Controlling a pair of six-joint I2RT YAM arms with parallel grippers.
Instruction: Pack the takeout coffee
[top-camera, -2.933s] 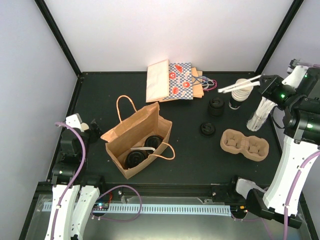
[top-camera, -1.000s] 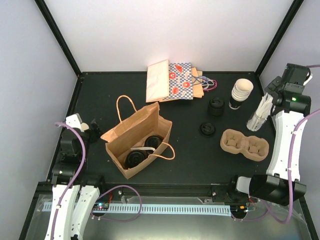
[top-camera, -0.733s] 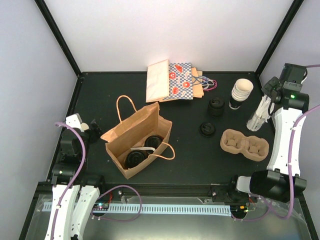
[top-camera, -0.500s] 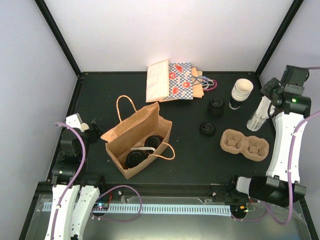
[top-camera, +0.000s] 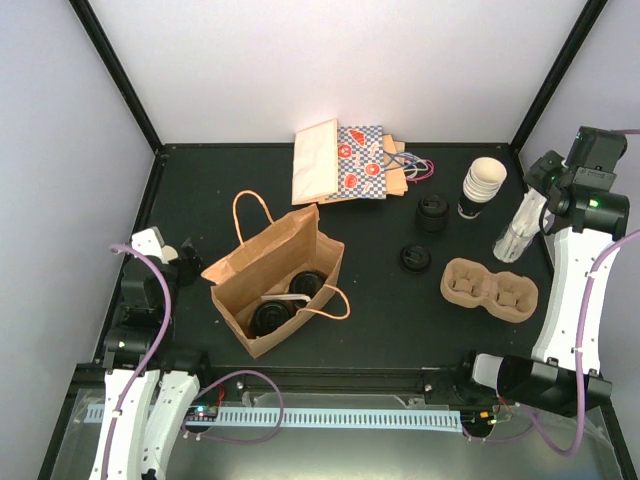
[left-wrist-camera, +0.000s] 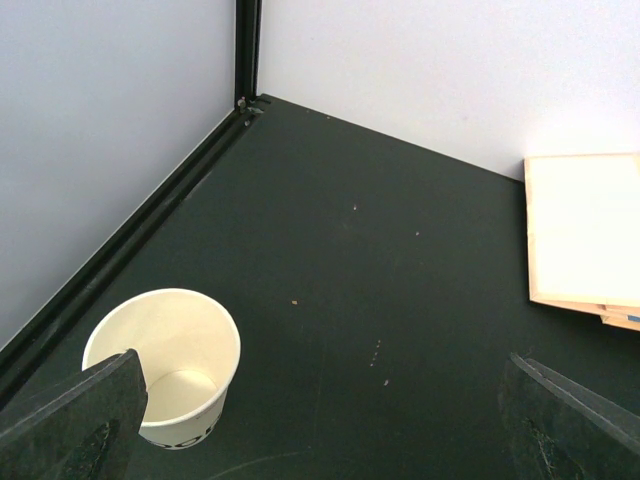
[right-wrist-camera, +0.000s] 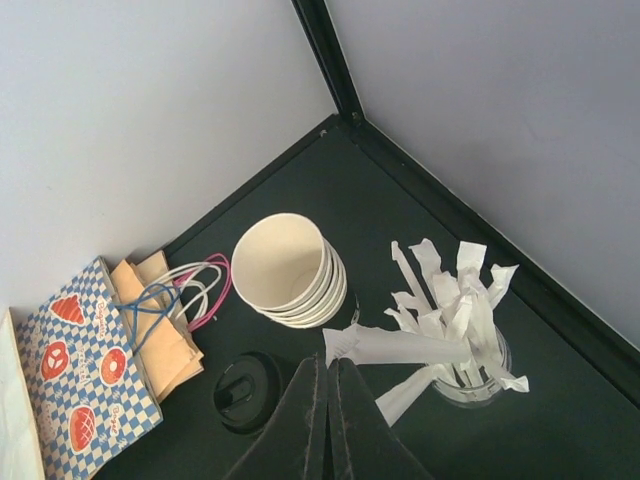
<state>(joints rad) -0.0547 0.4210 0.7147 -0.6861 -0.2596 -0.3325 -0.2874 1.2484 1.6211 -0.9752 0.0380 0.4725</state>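
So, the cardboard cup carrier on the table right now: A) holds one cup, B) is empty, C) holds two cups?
B: both wells of the cup carrier show bare cardboard, with no cup in either.

Brown paper bag (top-camera: 270, 250), patterned bags (top-camera: 362, 160) lying flat, stacked cups (top-camera: 484, 180), loose lids (top-camera: 416, 257), cardboard carrier (top-camera: 489, 287), wrapped straws (top-camera: 520, 232).
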